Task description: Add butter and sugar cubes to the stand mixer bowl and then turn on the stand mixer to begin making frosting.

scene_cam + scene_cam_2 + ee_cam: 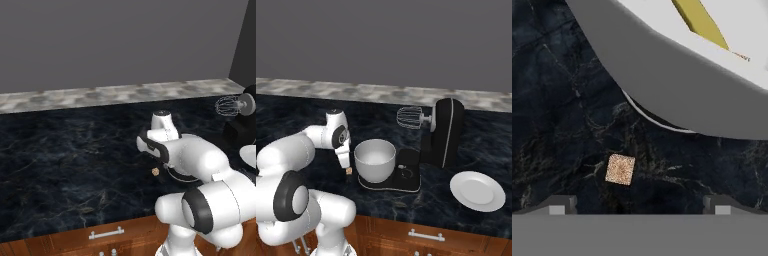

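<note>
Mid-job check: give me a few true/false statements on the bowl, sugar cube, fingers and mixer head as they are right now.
1. A yellow butter stick lies in the bowl. True.
2. The sugar cube is in the bowl. False: it lies on the dark counter beside the bowl.
3. The fingers are open, and the gripper is over the cube. True.
4. The mixer has its head lowered, with the whisk in the bowl. False: the head is tilted up and the whisk is clear above the bowl.
5. A white plate sits on the counter near the mixer. True.
6. The gripper holds the cube. False: the cube rests on the counter, ungripped.
</note>
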